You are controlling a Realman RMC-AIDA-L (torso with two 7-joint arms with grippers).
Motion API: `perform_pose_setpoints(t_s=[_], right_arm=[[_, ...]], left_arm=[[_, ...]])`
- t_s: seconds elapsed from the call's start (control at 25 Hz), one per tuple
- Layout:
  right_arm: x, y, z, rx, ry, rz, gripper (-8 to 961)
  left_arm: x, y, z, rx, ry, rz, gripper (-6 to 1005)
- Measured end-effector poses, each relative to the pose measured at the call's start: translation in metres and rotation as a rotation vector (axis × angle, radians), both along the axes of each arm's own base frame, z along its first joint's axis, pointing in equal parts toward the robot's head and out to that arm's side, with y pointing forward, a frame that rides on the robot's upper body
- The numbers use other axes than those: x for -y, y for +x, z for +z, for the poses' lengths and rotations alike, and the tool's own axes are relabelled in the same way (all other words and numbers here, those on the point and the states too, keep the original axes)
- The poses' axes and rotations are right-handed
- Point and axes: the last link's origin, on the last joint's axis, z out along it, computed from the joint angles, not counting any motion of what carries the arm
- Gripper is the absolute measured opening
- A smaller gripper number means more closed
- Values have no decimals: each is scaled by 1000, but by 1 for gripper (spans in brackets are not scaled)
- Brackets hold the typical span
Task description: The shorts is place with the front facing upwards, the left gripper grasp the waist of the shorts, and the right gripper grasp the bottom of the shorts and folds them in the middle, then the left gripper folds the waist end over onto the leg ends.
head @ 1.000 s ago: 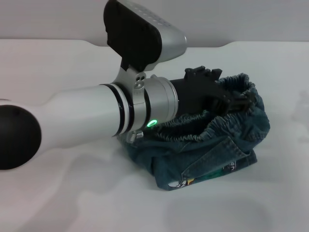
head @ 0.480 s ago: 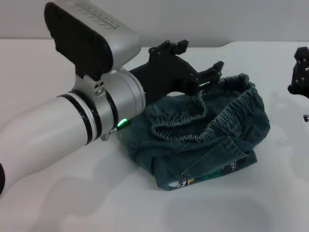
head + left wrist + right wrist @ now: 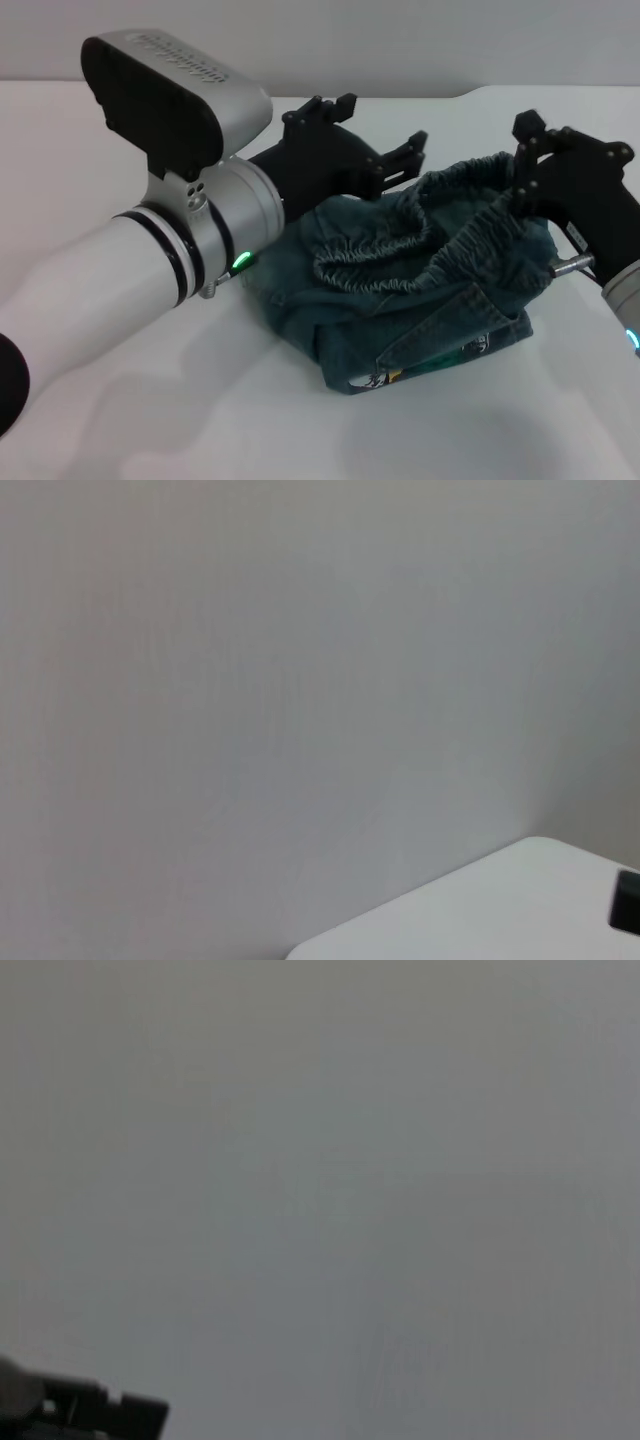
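The blue denim shorts (image 3: 440,310) lie bunched and folded on the white table (image 3: 150,420). The ruffled waist (image 3: 390,265) lies on top, and the leg ends (image 3: 400,372) with the cartoon print show at the front edge. My left gripper (image 3: 372,135) hovers open just above the back left of the shorts and holds nothing. At the right end of the waistband my right gripper (image 3: 522,165) is open, its lower fingertip close to the ruffles. Neither wrist view shows the shorts.
The table's far edge (image 3: 560,92) meets a grey wall behind the shorts. My thick left arm (image 3: 150,270) crosses the left half of the table. The left wrist view shows only wall and a table corner (image 3: 500,900).
My left gripper drew back from the waistband to the left, leaving the waist on the folded shorts. My right gripper came in from the right edge to the waistband.
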Motion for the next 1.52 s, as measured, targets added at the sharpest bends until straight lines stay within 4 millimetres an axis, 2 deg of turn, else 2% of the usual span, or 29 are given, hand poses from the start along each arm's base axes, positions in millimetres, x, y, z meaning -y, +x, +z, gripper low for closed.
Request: perform_pose_setpoints(t_s=[0.12, 0.2, 0.36, 0.44, 0.72, 0.8, 0.84, 0.88, 0.96, 1.0, 1.2, 1.28, 1.44, 1.52], right_arm=[[-1, -6, 13, 39, -10, -69, 74], [0, -12, 30, 50, -14, -114, 76], [2, -30, 69, 96, 6, -168, 81], [-1, -36, 82, 111, 0, -199, 84], [-25, -39, 105, 87, -98, -319, 92], [-31, -36, 111, 74, -148, -368, 95], [-32, -33, 113, 73, -174, -390, 96], [-34, -31, 117, 73, -198, -410, 97], [-36, -27, 127, 69, -240, -435, 100], [-35, -26, 133, 63, -254, -440, 101], [-32, -27, 179, -8, -311, -477, 315], [-34, -30, 192, -18, -397, -517, 338], [-38, -33, 189, 23, -455, -553, 385], [-42, -32, 184, 82, -464, -590, 408]], left_arm=[[-1, -2, 0, -1, 4, 6, 849], [-5, -16, 3, 4, 27, 53, 849], [-6, -21, 4, 6, 32, 70, 849], [-8, -27, 4, 10, 32, 93, 849], [-15, -34, 8, 20, 42, 127, 849], [-23, -71, 44, 64, 194, 252, 849], [-23, -71, 44, 64, 194, 252, 849], [-22, -85, 56, 90, 267, 301, 849], [-22, -85, 56, 90, 267, 301, 849], [-16, -104, 75, 145, 394, 374, 849], [-11, -106, 76, 156, 455, 379, 849], [-13, -111, 71, 172, 478, 395, 849], [-13, -111, 71, 172, 478, 395, 849], [-13, -114, 66, 243, 537, 409, 849]])
